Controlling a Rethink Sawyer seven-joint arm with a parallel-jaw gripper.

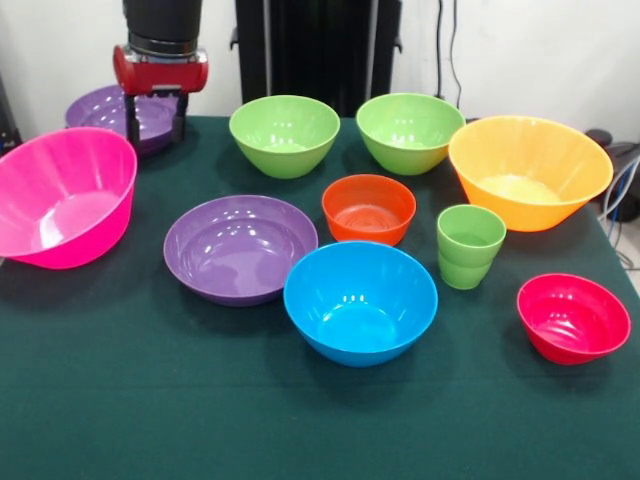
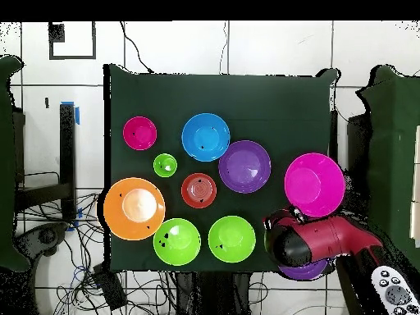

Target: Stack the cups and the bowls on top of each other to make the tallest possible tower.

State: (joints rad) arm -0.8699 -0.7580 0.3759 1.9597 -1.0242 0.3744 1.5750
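Observation:
My gripper (image 1: 156, 122) hangs at the far left over a shallow purple bowl (image 1: 105, 112), fingers apart and open, holding nothing. Two lime-green cups (image 1: 470, 246) stand nested on the right; they also show in the overhead view (image 2: 165, 166). Spread over the table are a large hot-pink bowl (image 1: 65, 195), a second purple bowl (image 1: 240, 248), a blue bowl (image 1: 360, 300), a small orange bowl (image 1: 368, 208), two lime-green bowls (image 1: 284, 135) (image 1: 410, 130), a large yellow-orange bowl (image 1: 528, 170) and a small red-pink bowl (image 1: 573, 317). All stand apart.
The green cloth table (image 1: 150, 400) has free room along its near edge. In the overhead view the red arm (image 2: 324, 238) covers most of the purple bowl (image 2: 305, 271) at the table's edge beside the pink bowl (image 2: 314, 184). The arm's button panel is off the table.

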